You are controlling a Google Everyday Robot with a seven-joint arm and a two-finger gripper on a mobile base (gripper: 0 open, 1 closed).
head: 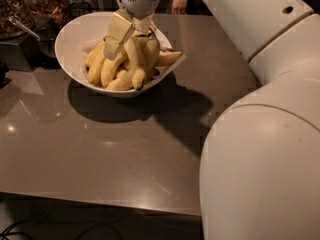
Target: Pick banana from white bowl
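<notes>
A kitchen or snack area is suggested: a glossy grey countertop [100, 154] is seen, jars of snacks [30, 6] are set at its far edge, and the gripper [129, 43] is positioned in the fruit-filled white bowl [75, 36].

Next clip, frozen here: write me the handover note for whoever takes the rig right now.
Gripper: down inside the white bowl, at the big curved banana. It does not have a hold on it yet.
Things: the banana lies in the bowl, leaning on the other bananas. The bowl stands on the far side of the brown table.
Done: gripper is at the banana.
Left: close the grasp, then lift the banana clear of the bowl; it is not yet out.
</notes>
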